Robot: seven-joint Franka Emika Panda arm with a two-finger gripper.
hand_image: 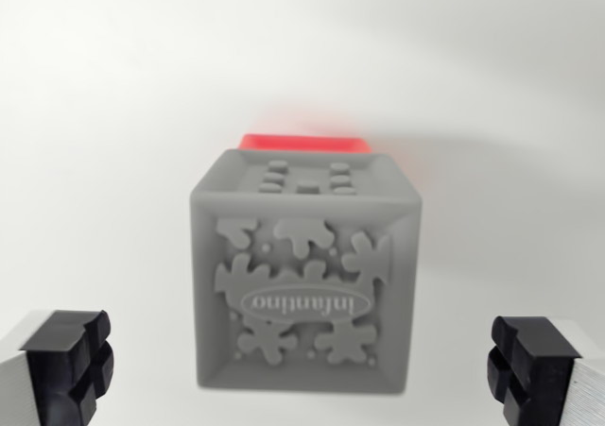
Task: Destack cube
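The gripper (302,374) hangs spread wide, holding nothing. Between its black pads (71,355) sits the grey cube (304,275), untouched, a red cube (302,144) peeking out behind it.

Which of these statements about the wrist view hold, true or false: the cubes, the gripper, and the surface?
1. The grey cube has the word "infantino" embossed on it. True.
2. The gripper is shut on the grey cube. False: its fingers stand wide apart, touching nothing.
3. A red cube shows beyond the grey one. True.
4. The surface is dark wood. False: it is plain white.
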